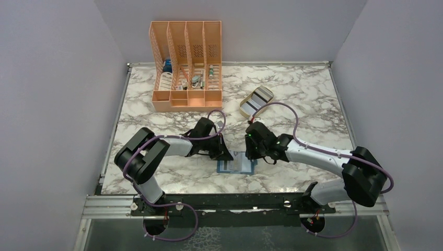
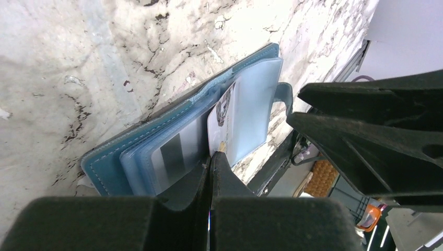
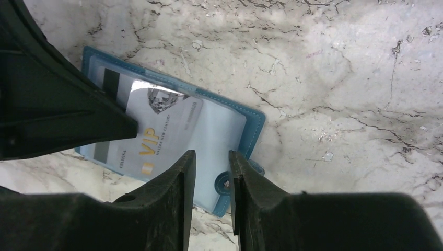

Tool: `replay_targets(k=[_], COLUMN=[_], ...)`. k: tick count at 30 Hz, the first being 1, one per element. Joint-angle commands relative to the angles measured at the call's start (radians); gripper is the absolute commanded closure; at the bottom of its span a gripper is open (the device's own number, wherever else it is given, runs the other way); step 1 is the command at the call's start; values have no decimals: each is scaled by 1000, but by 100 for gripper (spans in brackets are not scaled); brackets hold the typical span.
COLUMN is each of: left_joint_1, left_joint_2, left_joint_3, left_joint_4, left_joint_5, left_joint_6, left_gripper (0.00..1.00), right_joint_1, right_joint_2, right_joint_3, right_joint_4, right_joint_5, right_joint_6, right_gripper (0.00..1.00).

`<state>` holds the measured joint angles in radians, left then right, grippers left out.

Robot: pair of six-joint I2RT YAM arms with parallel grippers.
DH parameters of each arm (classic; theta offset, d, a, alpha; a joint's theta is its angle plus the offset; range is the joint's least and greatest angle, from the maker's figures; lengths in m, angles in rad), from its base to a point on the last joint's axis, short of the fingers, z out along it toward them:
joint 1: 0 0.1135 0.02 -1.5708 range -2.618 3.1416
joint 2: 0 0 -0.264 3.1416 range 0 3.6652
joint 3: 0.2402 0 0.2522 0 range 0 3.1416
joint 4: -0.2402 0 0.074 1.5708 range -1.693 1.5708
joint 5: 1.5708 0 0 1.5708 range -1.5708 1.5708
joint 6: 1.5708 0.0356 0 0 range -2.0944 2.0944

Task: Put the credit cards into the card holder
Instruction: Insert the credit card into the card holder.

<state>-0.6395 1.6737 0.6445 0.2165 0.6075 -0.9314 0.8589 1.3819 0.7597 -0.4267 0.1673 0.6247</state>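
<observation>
Reading gold "VIP" lettering beneath a diamond emblem on the pale glossy card (image 3: 156, 130), which is lying among the clear plastic sleeves of the stitched teal card holder (image 3: 235, 125). The holder is sitting spread open on the marble-patterned table (image 1: 292, 99), near its front edge between both arms. The left gripper (image 2: 210, 157) is pinching fully closed right at the card's edge, while the right gripper (image 3: 211, 157) is hovering narrowly parted and empty over the strap's pale stud (image 3: 225, 183).

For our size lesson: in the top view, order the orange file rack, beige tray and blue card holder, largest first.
1. orange file rack
2. card holder and beige tray look about alike; the holder is partly covered, so unranked.
</observation>
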Motion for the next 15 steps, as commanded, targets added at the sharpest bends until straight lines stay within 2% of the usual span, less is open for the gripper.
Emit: replay_targets(k=[1, 7, 12, 15], left_joint_1=[-6, -6, -8, -10], left_joint_2=[-20, -7, -17, -16], left_joint_3=[-25, -37, -52, -53], left_joint_4=[9, 25, 38, 44], left_joint_5=[-104, -100, -104, -111], left_joint_6=[-1, 2, -7, -8], left_gripper=[100, 100, 100, 100], right_joint_1=[6, 6, 7, 6], right_joint_2=[-31, -43, -65, -54], right_joint_3=[-16, -41, -77, -95], right_joint_4=[-34, -49, -51, -17], right_joint_5=[-37, -21, -1, -37], right_joint_6=[28, 59, 82, 77], right_gripper=[70, 69, 59, 57])
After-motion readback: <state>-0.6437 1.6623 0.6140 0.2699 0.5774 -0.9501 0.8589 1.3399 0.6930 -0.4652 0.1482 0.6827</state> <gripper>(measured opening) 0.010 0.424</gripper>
